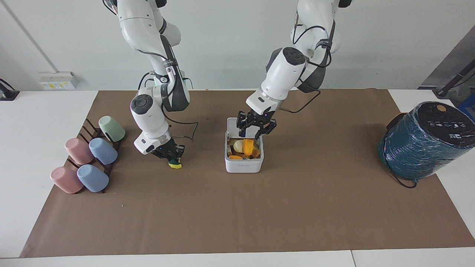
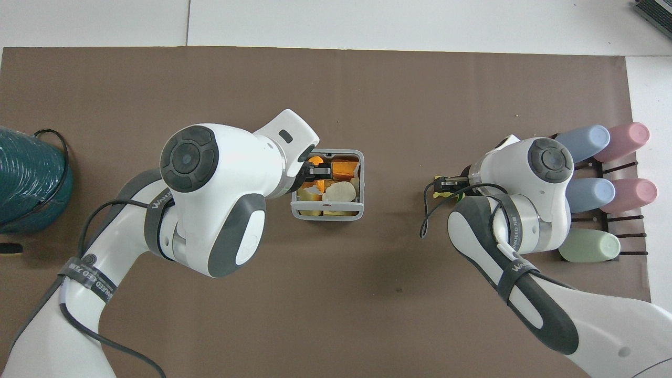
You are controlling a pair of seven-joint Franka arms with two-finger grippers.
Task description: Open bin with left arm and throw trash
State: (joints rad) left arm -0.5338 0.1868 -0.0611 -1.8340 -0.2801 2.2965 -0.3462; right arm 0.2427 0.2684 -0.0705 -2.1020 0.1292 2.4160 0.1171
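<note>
The white bin (image 1: 244, 164) stands open in the middle of the brown mat, its raised lid (image 1: 231, 124) mostly hidden by the hand; it also shows in the overhead view (image 2: 326, 215). It holds several scraps, among them the cream oval (image 1: 237, 145) and the orange tongue-shaped scrap (image 1: 248, 146). My left gripper (image 1: 256, 128) hangs open just above the bin's opening, with the orange scrap lying below it. My right gripper (image 1: 172, 156) is shut on the yellow-and-green scrap (image 1: 175, 164), low at the mat, toward the right arm's end of the table.
Pastel cups (image 1: 89, 155) lie on a dark rack at the right arm's end of the table. A big teal wrapped cylinder (image 1: 423, 144) with a cable stands at the left arm's end.
</note>
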